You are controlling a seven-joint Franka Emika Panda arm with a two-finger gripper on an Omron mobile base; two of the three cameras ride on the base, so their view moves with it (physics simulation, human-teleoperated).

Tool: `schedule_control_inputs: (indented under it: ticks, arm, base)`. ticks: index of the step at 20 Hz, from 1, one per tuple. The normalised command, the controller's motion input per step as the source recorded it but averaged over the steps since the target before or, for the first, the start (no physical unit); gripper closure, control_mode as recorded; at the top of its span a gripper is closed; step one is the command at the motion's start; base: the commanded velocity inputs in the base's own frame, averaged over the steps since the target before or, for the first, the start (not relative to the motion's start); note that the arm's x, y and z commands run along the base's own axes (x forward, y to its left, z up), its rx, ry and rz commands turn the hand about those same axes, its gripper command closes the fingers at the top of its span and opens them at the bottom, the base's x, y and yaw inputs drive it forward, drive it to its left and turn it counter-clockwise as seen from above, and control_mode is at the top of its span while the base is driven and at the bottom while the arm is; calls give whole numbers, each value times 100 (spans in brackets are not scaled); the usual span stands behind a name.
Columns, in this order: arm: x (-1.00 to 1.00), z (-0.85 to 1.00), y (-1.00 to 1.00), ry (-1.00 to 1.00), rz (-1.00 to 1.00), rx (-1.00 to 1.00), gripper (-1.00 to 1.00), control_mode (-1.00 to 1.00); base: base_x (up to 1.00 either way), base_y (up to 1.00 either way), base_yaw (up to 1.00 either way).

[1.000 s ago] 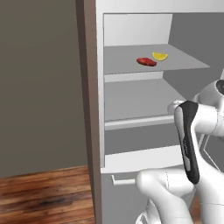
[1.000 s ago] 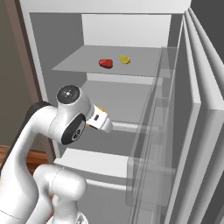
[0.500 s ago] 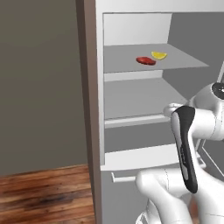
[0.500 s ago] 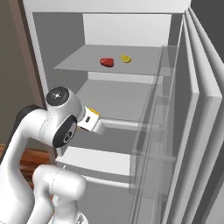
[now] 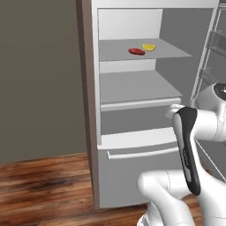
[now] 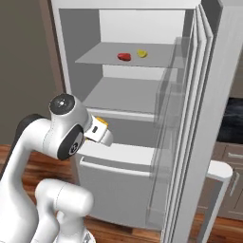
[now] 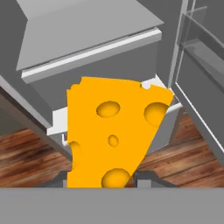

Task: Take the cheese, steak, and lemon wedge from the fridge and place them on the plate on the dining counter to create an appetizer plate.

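Observation:
My gripper [image 7: 103,177] is shut on the cheese [image 7: 113,131], an orange-yellow holed wedge standing up between the fingertips [image 7: 148,176]. In the right base view a corner of the cheese [image 6: 101,123] peeks from the gripper [image 6: 103,134], which hangs in front of the fridge's [image 6: 118,175] lower shelves. On the upper shelf the red steak [image 5: 137,51] lies left of the pale yellow lemon wedge [image 5: 148,47]; the right base view shows the steak [image 6: 124,56] and lemon wedge [image 6: 141,53] too. The fridge [image 5: 132,181] stands open. The plate and dining counter are out of view.
The open fridge door [image 6: 209,118] with its clear bins stands at the right, close to the arm. A bottom drawer with a bar handle [image 5: 141,153] sits below the shelves. Wooden floor [image 5: 39,185] and a dark wall [image 5: 39,75] lie to the left.
The whole picture has shifted a little, so the camera has moved. The hand with the cheese has drawn back and lower, away from the fridge shelves.

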Motion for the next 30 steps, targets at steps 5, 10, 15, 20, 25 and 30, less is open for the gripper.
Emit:
schedule_control_inputs:
  ticks: [5,10,15,20,25,30]
  arm:
    - [0,0,0,0,0,0,100,100]
    - [0,0,0,0,0,0,100,100]
    - [0,0,0,0,0,0,100,100]
    - [0,0,0,0,0,0,100,100]
    - [0,0,0,0,0,0,100,100]
    - [0,0,0,0,0,0,100,100]
  base:
    - [-98,3,-10]
    - [-87,16,-20]
    - [-80,34,-26]
    - [-68,58,-25]
    - [-61,68,-23]
    - [-31,67,5]
